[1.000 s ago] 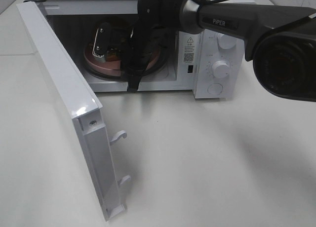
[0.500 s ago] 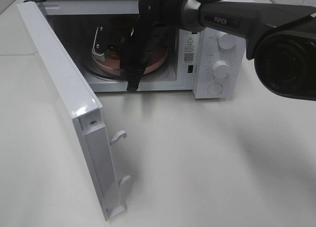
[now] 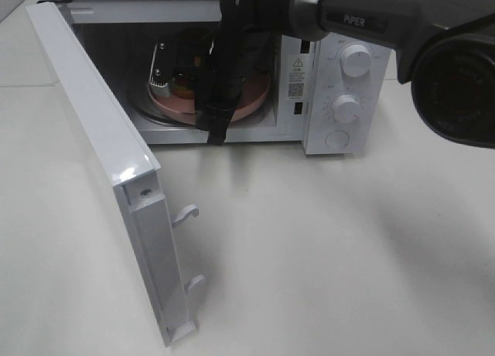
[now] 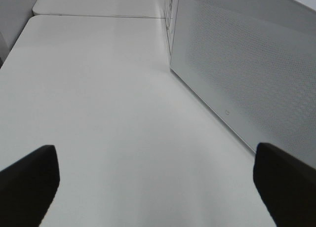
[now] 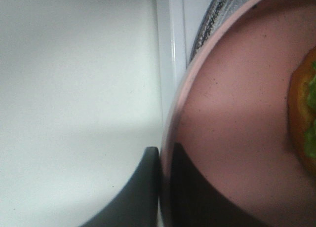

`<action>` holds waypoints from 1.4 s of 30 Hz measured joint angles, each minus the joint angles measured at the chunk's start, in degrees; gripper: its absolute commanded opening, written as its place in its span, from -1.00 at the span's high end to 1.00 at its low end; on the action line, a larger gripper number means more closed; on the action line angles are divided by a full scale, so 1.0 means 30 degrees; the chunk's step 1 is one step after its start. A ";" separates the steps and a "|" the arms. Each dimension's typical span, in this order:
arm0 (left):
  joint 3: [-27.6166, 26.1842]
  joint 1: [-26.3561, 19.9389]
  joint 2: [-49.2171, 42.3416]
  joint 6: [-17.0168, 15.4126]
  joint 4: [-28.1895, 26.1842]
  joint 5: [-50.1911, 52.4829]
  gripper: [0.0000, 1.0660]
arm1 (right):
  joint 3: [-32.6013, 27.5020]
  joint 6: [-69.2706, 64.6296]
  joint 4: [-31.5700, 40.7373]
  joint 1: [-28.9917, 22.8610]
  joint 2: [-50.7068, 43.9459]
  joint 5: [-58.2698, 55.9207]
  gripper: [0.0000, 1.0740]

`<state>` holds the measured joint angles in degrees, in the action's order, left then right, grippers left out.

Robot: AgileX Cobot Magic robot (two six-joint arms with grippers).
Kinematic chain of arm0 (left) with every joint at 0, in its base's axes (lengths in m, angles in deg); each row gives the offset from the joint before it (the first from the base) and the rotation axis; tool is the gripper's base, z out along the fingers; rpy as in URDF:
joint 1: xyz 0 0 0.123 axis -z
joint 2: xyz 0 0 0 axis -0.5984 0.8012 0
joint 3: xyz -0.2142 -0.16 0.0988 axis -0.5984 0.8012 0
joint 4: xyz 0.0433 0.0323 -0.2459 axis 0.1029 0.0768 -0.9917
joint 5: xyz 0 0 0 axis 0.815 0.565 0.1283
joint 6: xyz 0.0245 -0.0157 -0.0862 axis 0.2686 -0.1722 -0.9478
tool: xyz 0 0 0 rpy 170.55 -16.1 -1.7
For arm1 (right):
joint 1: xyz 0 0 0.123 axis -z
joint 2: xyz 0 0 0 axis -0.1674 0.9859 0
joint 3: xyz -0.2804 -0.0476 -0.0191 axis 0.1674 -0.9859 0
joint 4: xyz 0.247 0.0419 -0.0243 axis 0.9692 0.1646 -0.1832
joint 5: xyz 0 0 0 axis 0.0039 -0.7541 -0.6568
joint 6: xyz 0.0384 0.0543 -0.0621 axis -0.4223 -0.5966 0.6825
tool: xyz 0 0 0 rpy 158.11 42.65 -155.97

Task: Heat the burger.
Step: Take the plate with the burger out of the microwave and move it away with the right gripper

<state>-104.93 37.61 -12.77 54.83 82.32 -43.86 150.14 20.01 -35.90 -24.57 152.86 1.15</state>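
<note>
The microwave [image 3: 232, 70] stands at the back of the white surface [image 3: 325, 248] with its door [image 3: 100, 162] swung wide open toward the left. Inside the cavity, a round pink plate [image 3: 251, 100] is held lifted off the glass turntable [image 3: 155, 114], shifted to the right, and the burger [image 3: 179, 85] is on this plate, mostly hidden behind the black arm. In the right wrist view only the edge of the burger [image 5: 305, 118] shows, with orange-brown bun and green lettuce, well in from the rim of the pink plate [image 5: 237, 98]. The right arm [image 3: 371, 23] reaches from the right side into the microwave opening, and the right tool [image 3: 215, 122] is at the front rim of the plate. Its two fingers [image 5: 136, 192] are clenched on the plate rim, one dark finger under the edge and one over the pink face. The two white knobs [image 3: 346, 107] on the control panel are beside the arm. The left tool [image 4: 158, 182] is released, its dark fingertips [image 4: 29, 180] wide apart, with nothing between them; it hangs over the bare surface [image 4: 113, 113] just beside the outside of the open door [image 4: 256, 74].
</note>
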 measured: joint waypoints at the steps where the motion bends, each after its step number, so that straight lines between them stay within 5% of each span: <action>1: 0.0000 0.0000 0.0000 0.0000 0.0000 0.0000 -0.89 | -0.0382 0.0057 -0.0038 0.0000 -0.0267 0.0076 1.00; 27: 0.0000 0.0000 0.0000 0.0000 0.0000 0.0000 -0.89 | -0.7601 0.0630 -0.0115 -0.0248 -0.5252 0.2024 1.00; 42: 0.0000 0.0000 0.0000 0.0000 0.0000 0.0000 -0.89 | -1.1707 0.1662 -0.0057 -0.0306 -0.7315 0.6570 1.00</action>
<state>-104.93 37.61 -12.77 54.83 82.32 -43.86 115.02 24.99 -36.07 -25.49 130.92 20.86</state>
